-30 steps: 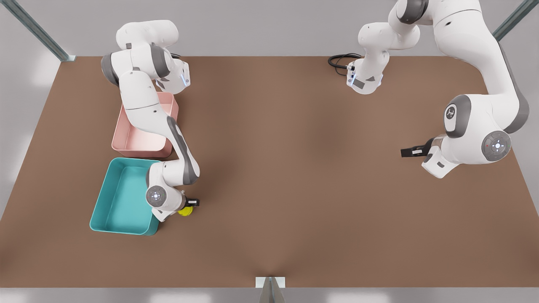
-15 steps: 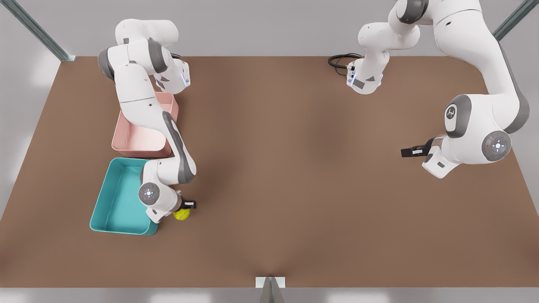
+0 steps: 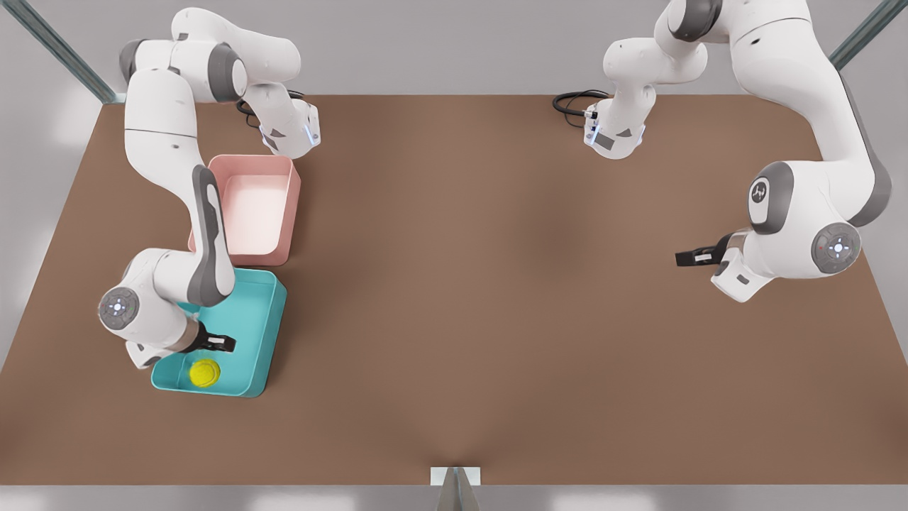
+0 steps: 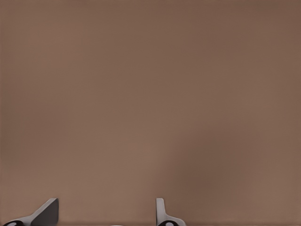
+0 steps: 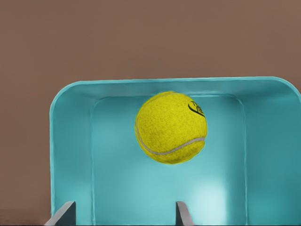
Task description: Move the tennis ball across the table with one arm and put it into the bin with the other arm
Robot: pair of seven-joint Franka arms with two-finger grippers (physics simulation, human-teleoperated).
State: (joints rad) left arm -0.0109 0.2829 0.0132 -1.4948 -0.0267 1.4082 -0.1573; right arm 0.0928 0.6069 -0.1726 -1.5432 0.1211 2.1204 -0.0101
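Swung from the tabletop (image 3: 454,298) to above the bin (image 3: 266,333), the right pincer (image 3: 221,344) stands open, tennis ball (image 3: 204,372) released inside. Left pincer (image 3: 687,257) waits, open and empty, well apart; the drop looks done, retreat next

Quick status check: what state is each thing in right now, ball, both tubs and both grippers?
tennis ball: inside the teal bin, free of both grippers.
teal bin: upright, holding the ball.
pink tub: upright, nothing in it.
right gripper: open, over the teal bin.
left gripper: open, waiting over bare table.
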